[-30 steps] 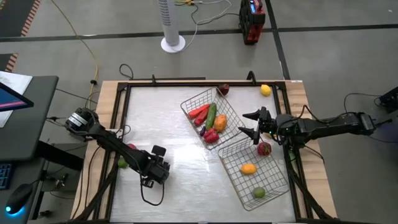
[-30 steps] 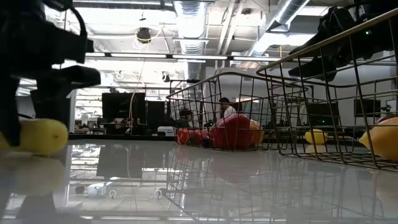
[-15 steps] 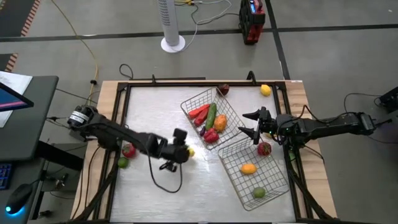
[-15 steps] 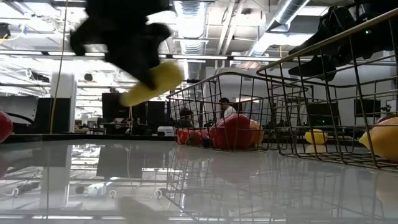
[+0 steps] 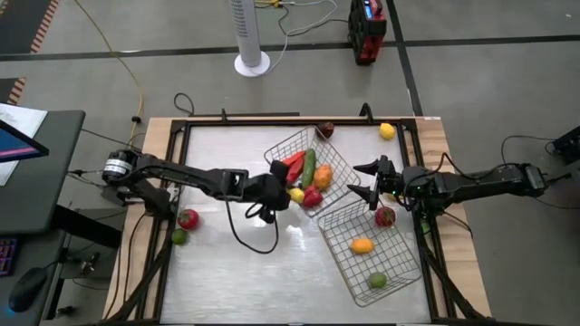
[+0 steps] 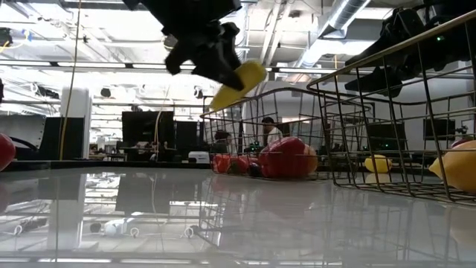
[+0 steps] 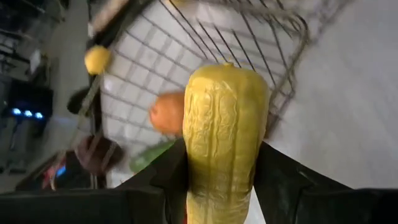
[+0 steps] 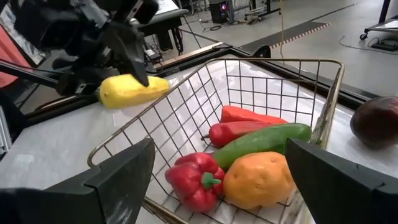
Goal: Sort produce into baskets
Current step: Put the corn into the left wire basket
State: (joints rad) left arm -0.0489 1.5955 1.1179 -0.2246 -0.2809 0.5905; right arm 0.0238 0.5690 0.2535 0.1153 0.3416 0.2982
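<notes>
My left gripper is shut on a yellow corn cob, held in the air at the near-left rim of the far wire basket. That basket holds red, green and orange produce. The near basket holds an orange piece, a green one and a red one. My right gripper waits open at the right, between the two baskets, with nothing in it. My left gripper pinches the corn cob's rear part between its two fingers, one on each long side. The fingers lie across the cob, slanting down toward the far basket. The cob's free end sticks out past the fingers, lifted clear of the table.
A red piece and a green piece lie at the table's left edge. A dark purple piece and a yellow one lie near the far edge. Bare tabletop spreads across the near left.
My left gripper has carried the corn cob from the table's near left toward the right and far side, rising clear of the table and turning as it went. It now stands at the far basket's rim. The fingers have stayed shut on the cob.
</notes>
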